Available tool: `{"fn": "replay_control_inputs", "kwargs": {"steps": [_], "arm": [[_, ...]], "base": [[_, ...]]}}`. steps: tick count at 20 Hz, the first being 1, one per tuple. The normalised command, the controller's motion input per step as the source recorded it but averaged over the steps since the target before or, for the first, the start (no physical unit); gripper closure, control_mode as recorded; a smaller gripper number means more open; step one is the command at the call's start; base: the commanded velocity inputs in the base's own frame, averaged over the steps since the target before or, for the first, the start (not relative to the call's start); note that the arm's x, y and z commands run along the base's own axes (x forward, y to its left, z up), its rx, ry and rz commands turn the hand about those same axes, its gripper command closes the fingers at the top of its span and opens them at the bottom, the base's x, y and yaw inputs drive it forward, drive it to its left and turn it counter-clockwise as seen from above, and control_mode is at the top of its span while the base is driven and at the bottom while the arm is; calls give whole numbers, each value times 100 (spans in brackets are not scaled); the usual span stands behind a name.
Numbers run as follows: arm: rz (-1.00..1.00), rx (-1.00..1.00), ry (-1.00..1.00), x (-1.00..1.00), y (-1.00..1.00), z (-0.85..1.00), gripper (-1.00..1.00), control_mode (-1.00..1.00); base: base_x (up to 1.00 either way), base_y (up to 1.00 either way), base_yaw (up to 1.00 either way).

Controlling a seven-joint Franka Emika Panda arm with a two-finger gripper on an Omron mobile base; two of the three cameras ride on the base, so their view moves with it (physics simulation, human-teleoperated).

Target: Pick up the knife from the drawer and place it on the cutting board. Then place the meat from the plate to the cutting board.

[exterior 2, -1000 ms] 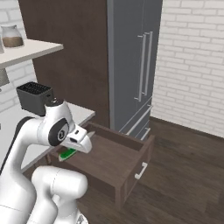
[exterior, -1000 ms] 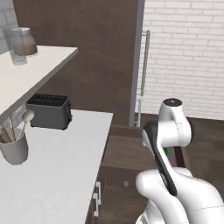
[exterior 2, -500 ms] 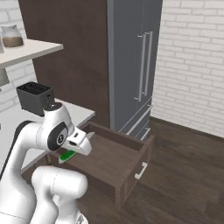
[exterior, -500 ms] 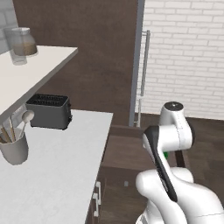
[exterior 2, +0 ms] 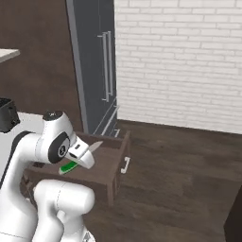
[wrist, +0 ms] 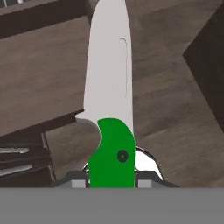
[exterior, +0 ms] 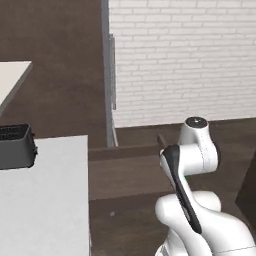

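My gripper (wrist: 111,180) is shut on the knife (wrist: 114,153) at its green handle, with the silver-grey blade pointing away from the hand. In the right base view the gripper (exterior 2: 75,162) holds the knife (exterior 2: 69,167) a little above the open dark brown drawer (exterior 2: 105,163), blade raised toward the right. The drawer (exterior: 131,170) lies pulled out in front of the arm. The cutting board and the meat are out of view.
A black toaster (exterior: 15,146) stands at the back of the white counter (exterior: 45,205) on the left. A tall grey fridge (exterior 2: 94,66) rises behind the drawer, beside a white brick wall (exterior 2: 184,56). Dark wooden floor (exterior 2: 179,184) stretches to the right.
The whole picture has swung, so the base has moved: toaster and counter now sit further left and the brick wall is in view. The knife stays in the shut gripper.
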Motion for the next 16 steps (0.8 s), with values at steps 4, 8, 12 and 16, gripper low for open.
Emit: {"fn": "replay_control_inputs", "kwargs": {"steps": [4, 8, 12, 16], "arm": [[0, 0, 0, 0, 0, 0, 100, 100], [0, 0, 0, 0, 0, 0, 100, 100], [0, 0, 0, 0, 0, 0, 100, 100], [0, 0, 0, 0, 0, 0, 100, 100]], "base": [[-40, -22, -68], [-33, -18, -68], [-22, -26, -66], [-9, -50, -67]]}}
